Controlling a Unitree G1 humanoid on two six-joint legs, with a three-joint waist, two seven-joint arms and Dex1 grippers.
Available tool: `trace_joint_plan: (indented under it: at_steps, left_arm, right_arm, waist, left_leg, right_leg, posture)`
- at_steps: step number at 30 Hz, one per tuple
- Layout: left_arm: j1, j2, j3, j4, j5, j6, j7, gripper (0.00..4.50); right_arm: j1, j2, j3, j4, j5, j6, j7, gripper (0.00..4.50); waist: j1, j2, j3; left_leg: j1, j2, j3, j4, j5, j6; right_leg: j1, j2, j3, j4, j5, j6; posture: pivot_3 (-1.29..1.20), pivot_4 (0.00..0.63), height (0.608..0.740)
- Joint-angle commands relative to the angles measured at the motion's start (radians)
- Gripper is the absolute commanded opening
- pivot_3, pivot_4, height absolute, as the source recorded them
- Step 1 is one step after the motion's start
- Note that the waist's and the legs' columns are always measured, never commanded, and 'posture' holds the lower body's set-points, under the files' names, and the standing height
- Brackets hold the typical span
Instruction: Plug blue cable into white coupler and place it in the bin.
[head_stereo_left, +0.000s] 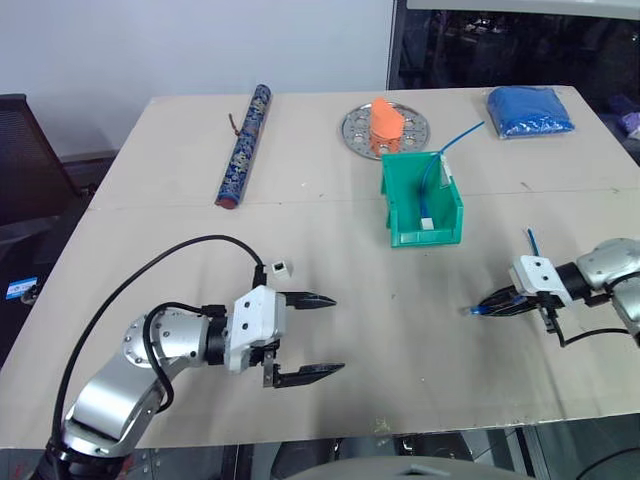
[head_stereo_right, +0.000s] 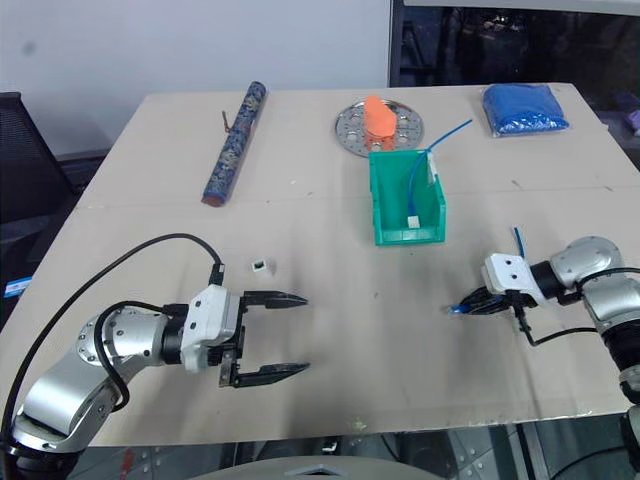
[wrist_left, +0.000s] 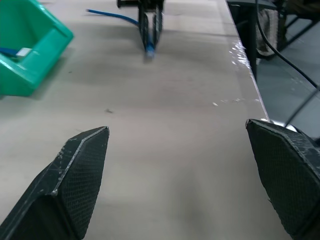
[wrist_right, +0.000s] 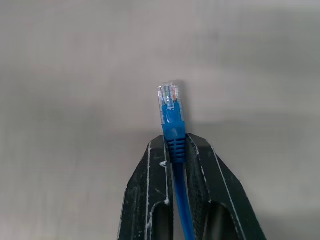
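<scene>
Left hand (head_stereo_left: 305, 335) fully open, empty, low over the counter (head_stereo_left: 180, 200). White coupler (head_stereo_left: 281, 268) at its 11 o'clock. Green bin (head_stereo_left: 420, 200) at counter centre holds another cable. Right hand (wrist_right: 174, 155) clamps blue cable (wrist_right: 173, 125) behind its plug.

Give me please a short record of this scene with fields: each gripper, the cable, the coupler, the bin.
left gripper: open, empty, over the table
right gripper: shut on blue cable, near its plug
white coupler: loose on table, beside left gripper
bin: holds another blue cable with a white piece on its end
</scene>
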Motion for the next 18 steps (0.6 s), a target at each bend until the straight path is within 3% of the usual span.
trace_joint_plan:
  at_steps: [1, 8, 12, 15, 18]
  left_arm:
    - [-0.005, -0.019, 0.054, 0.016, -0.035, -0.001, 0.027, 4.5]
    - [0.003, 0.005, 0.091, 0.102, -0.01, -0.037, -0.015, 4.5]
    - [-0.022, 0.008, 0.079, 0.14, 0.011, -0.046, -0.023, 4.5]
    - [-0.093, -0.01, 0.016, 0.175, 0.052, -0.027, -0.008, 4.5]
    - [-0.19, -0.046, -0.063, 0.2, 0.085, 0.013, 0.012, 4.5]
  right_arm:
    - [-0.065, 0.08, -0.006, -0.067, 0.001, 0.124, -0.067, 0.03]
    - [-0.127, 0.238, 0.035, -0.07, -0.082, 0.263, -0.196, 0.03]
    - [-0.111, 0.264, 0.017, -0.12, -0.061, 0.3, -0.205, 1.49]
    - [-0.088, 0.252, -0.042, -0.199, 0.01, 0.371, -0.209, 3.09]
    - [-0.029, 0.216, -0.126, -0.293, 0.085, 0.427, -0.227, 4.24]
  waist:
    - [-0.001, 0.001, 0.0]
    - [0.004, 0.001, 0.0]
    - [0.009, 0.001, 0.0]
    - [0.012, 0.001, 0.0]
    - [0.02, 0.001, 0.0]
  left_leg:
    - [-0.001, 0.0, 0.0, 0.0, 0.0, 0.0]
    - [-0.002, -0.001, -0.001, -0.001, 0.0, -0.001]
    - [-0.008, -0.002, -0.001, -0.001, 0.003, -0.005]
    - [-0.01, -0.002, -0.001, 0.0, 0.003, -0.006]
    - [-0.014, -0.003, -0.003, 0.001, 0.004, -0.006]
  right_leg:
    - [-0.001, 0.0, 0.0, 0.0, 0.0, 0.0]
    - [-0.003, -0.001, -0.001, 0.0, 0.0, 0.0]
    - [-0.008, -0.001, -0.001, 0.0, 0.0, 0.0]
    - [-0.011, -0.001, -0.001, 0.001, 0.001, 0.0]
    - [-0.013, -0.001, -0.003, 0.002, 0.001, 0.0]
  posture:
    - [0.0, 0.15, 0.74]
    - [0.0, 0.15, 0.74]
    - [0.0, 0.15, 0.74]
    - [0.0, 0.15, 0.74]
    - [0.0, 0.15, 0.74]
